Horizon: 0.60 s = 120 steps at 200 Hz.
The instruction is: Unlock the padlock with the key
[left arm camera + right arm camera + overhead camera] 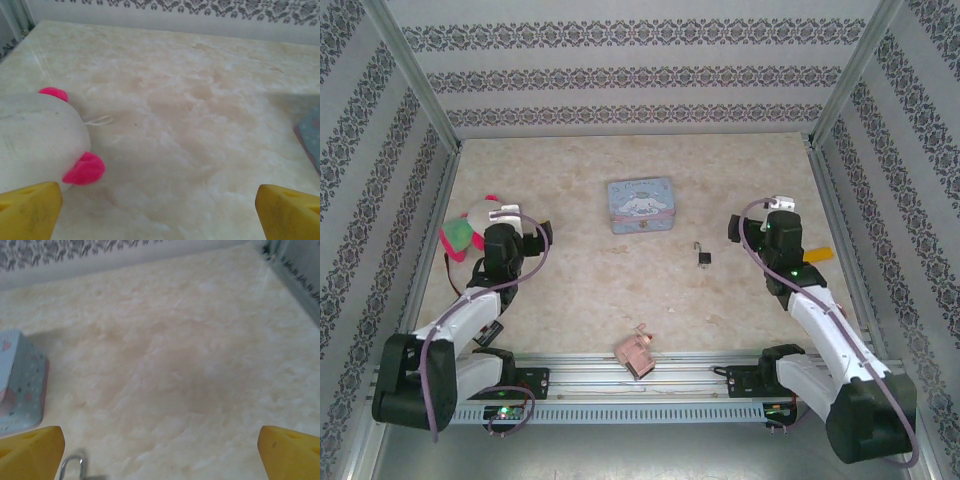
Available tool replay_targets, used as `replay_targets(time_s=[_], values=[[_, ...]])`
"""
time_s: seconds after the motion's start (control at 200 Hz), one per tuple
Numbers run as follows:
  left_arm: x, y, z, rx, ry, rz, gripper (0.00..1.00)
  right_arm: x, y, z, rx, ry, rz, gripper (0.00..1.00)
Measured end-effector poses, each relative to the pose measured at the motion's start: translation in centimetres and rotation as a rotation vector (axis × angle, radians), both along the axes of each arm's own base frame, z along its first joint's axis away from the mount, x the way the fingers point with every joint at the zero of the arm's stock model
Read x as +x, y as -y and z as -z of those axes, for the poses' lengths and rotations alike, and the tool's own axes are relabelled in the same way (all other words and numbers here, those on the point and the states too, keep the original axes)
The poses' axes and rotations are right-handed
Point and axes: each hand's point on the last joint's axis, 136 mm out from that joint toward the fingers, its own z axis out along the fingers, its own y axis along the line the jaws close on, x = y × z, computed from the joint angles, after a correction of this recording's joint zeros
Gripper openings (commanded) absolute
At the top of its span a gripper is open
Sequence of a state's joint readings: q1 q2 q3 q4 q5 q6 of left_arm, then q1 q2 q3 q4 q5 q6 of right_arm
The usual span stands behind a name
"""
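Right fingers; tiny dark silver-shackled padlock

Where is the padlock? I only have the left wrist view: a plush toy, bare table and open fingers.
Observer: The padlock lies on the table, just right of the tin and a bit nearer the bases.
Operator: Are the right fingers on it?
Observer: No. The right fingers stand wide apart with nothing between them; the shackle shows just beside the left one.
Operator: Anything else lying around?
Observer: A pink block sits at the table's near edge, between the two bases.
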<state>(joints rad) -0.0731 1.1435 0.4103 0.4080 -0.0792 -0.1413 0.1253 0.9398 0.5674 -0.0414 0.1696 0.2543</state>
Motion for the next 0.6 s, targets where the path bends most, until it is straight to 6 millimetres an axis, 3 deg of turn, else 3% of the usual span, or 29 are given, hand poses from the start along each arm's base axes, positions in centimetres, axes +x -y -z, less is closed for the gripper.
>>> replay_targets(time_s=[0.225,0.485,0.6], values=[[0.6,-1.1,3.3,0.019,-0.024,0.003,0.99,-0.2,2.4,0.3,-0.057,0.092,0.089,0.98],[1.2,-0.5,4.2,0.068,0.053,0.063,0.99,-0.8,2.6,4.5,-0.171,0.112,0.043,0.98],[1.5,0.3,5.5,0.071,0.05,0.115,0.99,-0.2,2.4,4.5,-0.181,0.133,0.027,0.98]])
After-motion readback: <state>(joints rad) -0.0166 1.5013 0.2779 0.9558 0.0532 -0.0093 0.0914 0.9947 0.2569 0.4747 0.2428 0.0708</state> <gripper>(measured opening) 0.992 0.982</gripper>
